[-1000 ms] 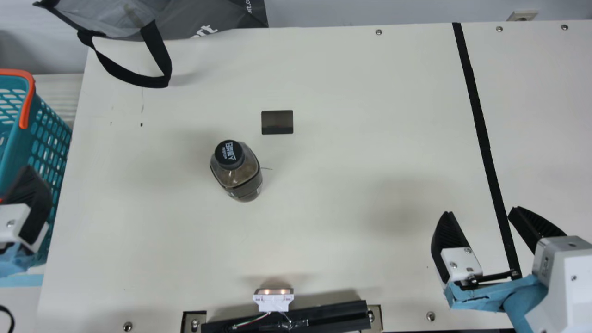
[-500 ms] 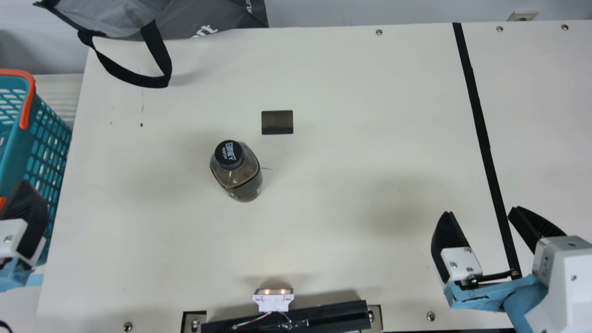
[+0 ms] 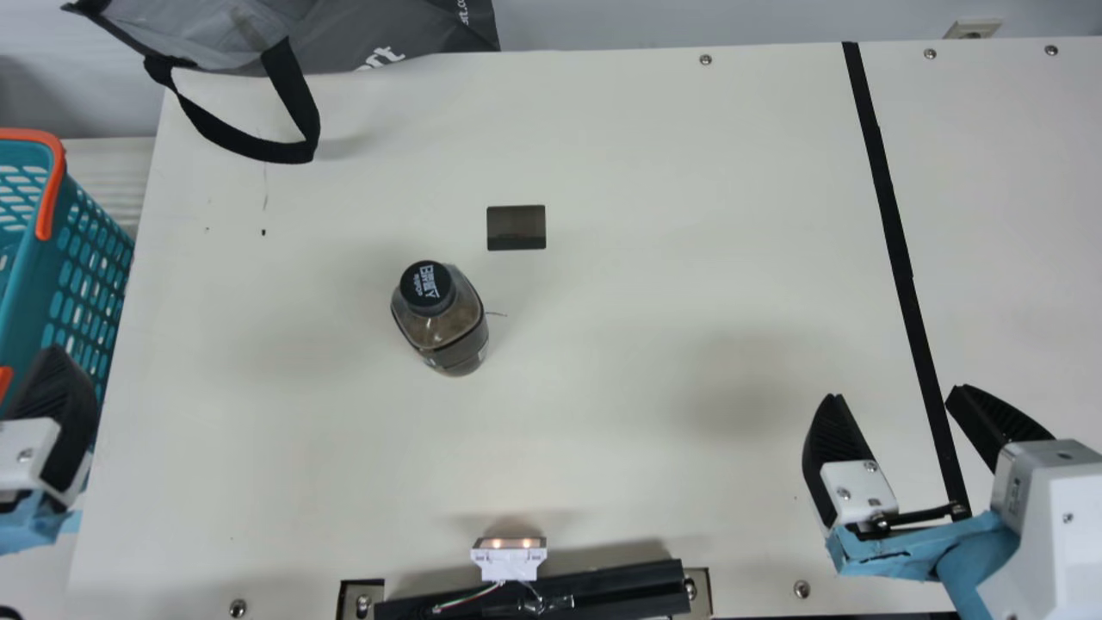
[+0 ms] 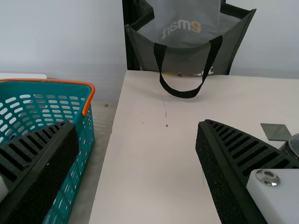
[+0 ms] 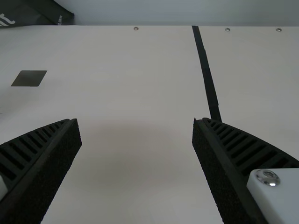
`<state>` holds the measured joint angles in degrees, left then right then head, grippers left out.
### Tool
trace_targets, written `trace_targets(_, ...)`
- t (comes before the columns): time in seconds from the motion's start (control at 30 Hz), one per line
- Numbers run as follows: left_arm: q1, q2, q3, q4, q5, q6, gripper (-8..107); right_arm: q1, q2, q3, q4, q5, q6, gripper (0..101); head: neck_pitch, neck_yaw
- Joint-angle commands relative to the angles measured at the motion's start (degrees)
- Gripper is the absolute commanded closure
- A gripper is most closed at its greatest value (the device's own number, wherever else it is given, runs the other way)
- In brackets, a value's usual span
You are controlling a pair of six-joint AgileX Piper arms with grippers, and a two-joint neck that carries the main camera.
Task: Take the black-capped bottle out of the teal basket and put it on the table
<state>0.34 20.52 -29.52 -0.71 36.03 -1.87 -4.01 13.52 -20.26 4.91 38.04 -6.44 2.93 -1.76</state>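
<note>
The black-capped bottle (image 3: 441,320) stands on the cream table (image 3: 603,405), left of the middle in the main view. At that view's left edge my left gripper (image 3: 53,413) is partly cut off, in front of the teal basket (image 3: 79,284). The left wrist view has my left gripper (image 4: 138,123) open with nothing between its fingers, the basket (image 4: 84,154) behind one finger and part of the bottle (image 4: 293,143) at the edge. Over the table at the right, my right gripper (image 3: 895,394) is open and empty; the right wrist view also has the right gripper (image 5: 137,120) spread wide.
A grey bag (image 3: 379,34) with a black strap hangs over the table's back left. A small dark rectangle (image 3: 516,228) lies behind the bottle. Black tape (image 3: 891,215) runs down the right side. A light module (image 3: 509,558) and black bar sit at the front edge.
My left gripper has moved towards the front of the table, down in the main view, uncovering more of the basket's side. The bottle and my right gripper have stayed in place.
</note>
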Motion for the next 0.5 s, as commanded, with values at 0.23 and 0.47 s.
trace_targets(0.23, 1.1, 0.0, 0.3, -2.1, 0.3, 1.8, -8, 0.0, 0.0, 0.0, -0.1, 0.0, 0.0, 10, -0.2, 0.2)
trace_targets(0.47, 1.6, 0.1, 0.4, -3.2, 0.2, 2.8, -8, 0.0, 0.0, 0.0, 0.0, 0.0, 0.0, 10, -0.2, 0.2)
